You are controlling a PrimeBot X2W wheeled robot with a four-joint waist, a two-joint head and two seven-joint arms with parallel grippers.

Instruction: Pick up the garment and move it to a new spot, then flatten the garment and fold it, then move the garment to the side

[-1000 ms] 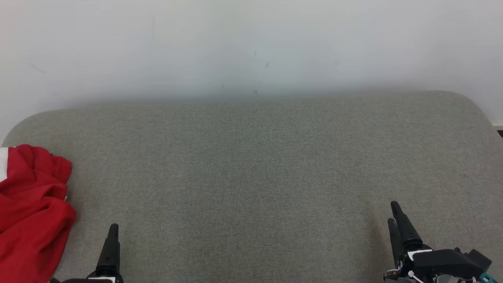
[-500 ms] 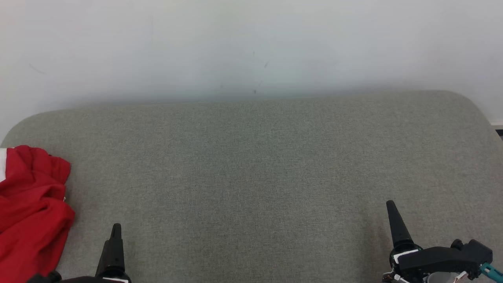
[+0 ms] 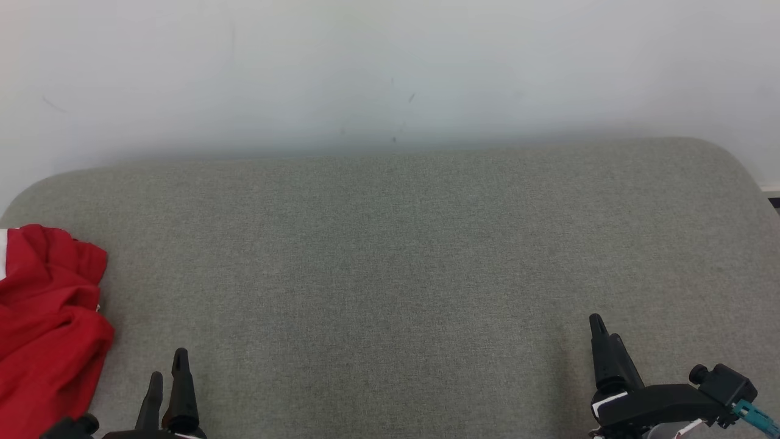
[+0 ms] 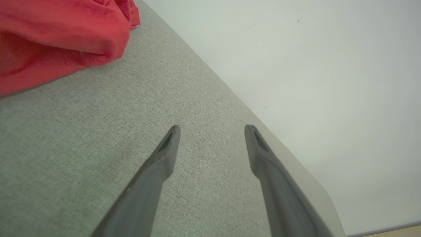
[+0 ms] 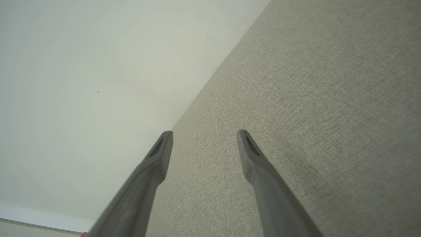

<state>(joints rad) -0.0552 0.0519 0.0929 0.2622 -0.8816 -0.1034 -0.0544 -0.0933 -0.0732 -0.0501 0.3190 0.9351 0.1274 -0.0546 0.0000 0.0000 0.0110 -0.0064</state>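
From the head view, a crumpled red garment [image 3: 49, 317] lies at the far left end of a grey fabric-covered bench [image 3: 390, 256], running off the picture's left and bottom edges, with a strip of white showing at its upper left. A pale wall [image 3: 390, 73] with a few faint marks stands behind the bench. The left gripper [image 3: 167, 369] rises at the lower left, just right of the garment and apart from it, and the right gripper [image 3: 604, 332] at the lower right, well apart from the cloth. In the left wrist view, the left gripper [image 4: 212, 128] has its jaws spread wide with nothing between them, over bare grey fabric [image 4: 98, 125]; the garment [image 4: 56, 36] bunches in the upper left corner, clear of both fingers, and the wall [image 4: 312, 65] takes up the right. In the right wrist view, the right gripper [image 5: 204, 132] also holds its jaws apart and empty, over the bench [image 5: 312, 82] where its far edge meets the wall [image 5: 82, 82].
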